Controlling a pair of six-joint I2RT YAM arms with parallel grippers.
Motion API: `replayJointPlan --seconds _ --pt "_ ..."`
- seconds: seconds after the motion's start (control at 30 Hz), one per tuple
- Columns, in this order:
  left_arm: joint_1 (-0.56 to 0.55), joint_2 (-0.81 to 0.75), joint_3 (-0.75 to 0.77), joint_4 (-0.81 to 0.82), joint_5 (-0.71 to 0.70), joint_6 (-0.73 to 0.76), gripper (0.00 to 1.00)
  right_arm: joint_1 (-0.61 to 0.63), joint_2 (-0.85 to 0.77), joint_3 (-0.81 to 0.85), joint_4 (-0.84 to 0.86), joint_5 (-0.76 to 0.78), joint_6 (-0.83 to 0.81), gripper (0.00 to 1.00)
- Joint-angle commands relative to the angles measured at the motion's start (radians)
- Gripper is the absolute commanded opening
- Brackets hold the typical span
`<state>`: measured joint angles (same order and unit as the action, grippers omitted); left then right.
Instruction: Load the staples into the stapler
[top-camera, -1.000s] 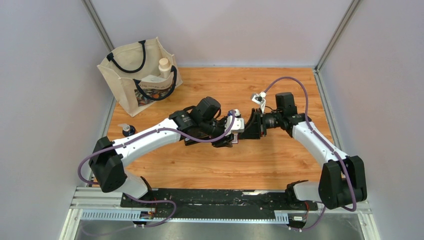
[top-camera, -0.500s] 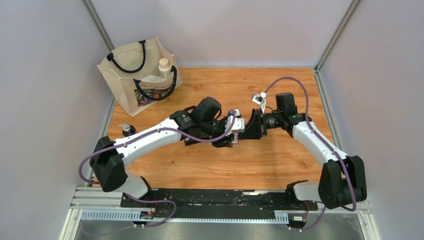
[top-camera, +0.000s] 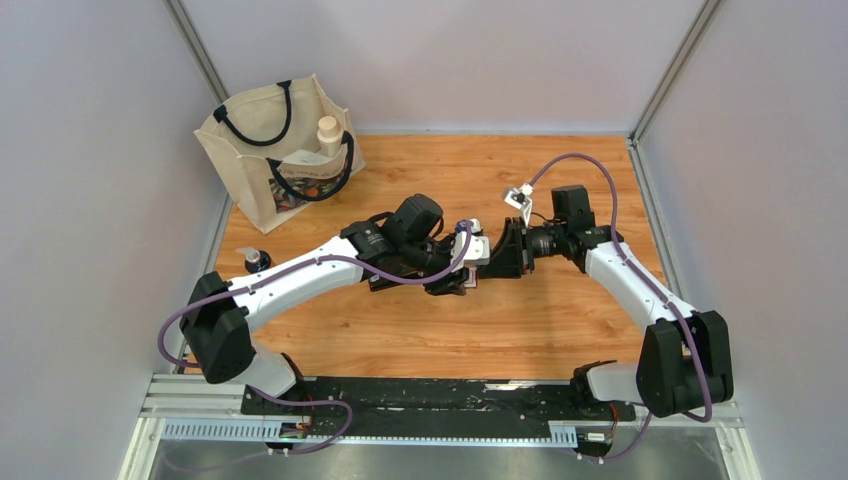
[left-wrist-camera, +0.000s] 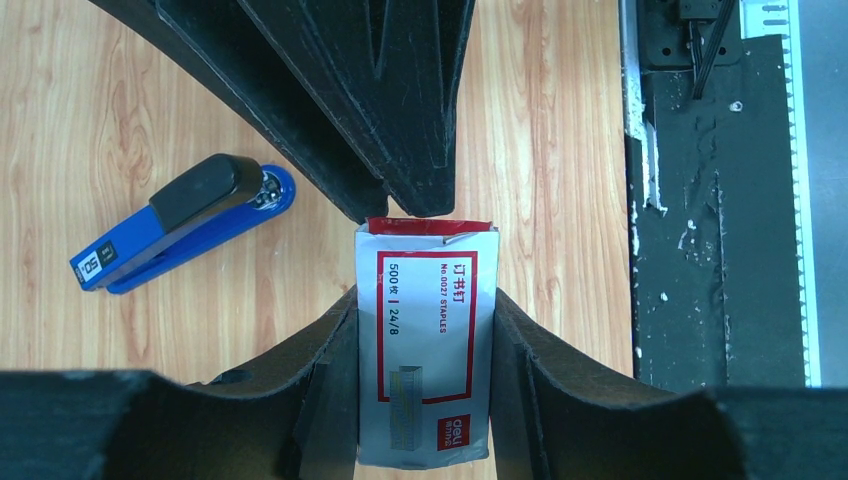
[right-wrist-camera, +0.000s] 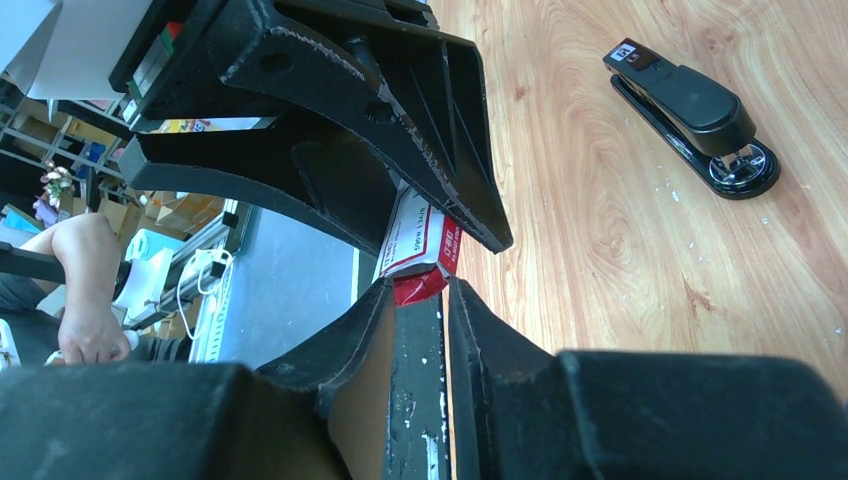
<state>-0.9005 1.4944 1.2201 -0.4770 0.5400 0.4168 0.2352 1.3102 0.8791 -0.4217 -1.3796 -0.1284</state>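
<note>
Wooden surface, seen from above, with two arms meeting near its centre. One cream tote bag with dark handles stands at the 10 o'clock corner of the surface; a white bottle shows in its opening. One small dark-capped bottle stands at the 9 o'clock edge.

Two staplers are counted across the wrist views. The stapler, blue with a black top strip, lies flat on the surface at 9 o'clock of the left wrist view, apart from both pincers; a small label on its rear end reads "50". One all-black stapler lies at 2 o'clock of the right wrist view, with a small label at its rear too small to read.

One box of the staples, white with a red frame, is held above the surface. Its print reads "No.0027 STAPLES", "500", "24/8", Chinese characters and a red "deli" mark. The left pincer is clamped on the box's long sides. The right pincer is closed on the red flap at the box's end.
</note>
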Motion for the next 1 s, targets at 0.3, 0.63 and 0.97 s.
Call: replayJointPlan --seconds 0.3,0.63,0.97 --pt "0.015 0.021 0.002 0.032 -0.034 -0.016 0.12 0.01 0.007 0.052 -0.022 -0.067 -0.011 0.26" --pt "0.021 0.026 0.001 0.034 -0.048 -0.016 0.12 0.01 0.006 0.055 -0.026 -0.073 -0.01 0.25" --pt "0.025 0.029 0.004 0.037 -0.051 -0.019 0.12 0.012 -0.003 0.055 -0.029 -0.078 -0.01 0.24"
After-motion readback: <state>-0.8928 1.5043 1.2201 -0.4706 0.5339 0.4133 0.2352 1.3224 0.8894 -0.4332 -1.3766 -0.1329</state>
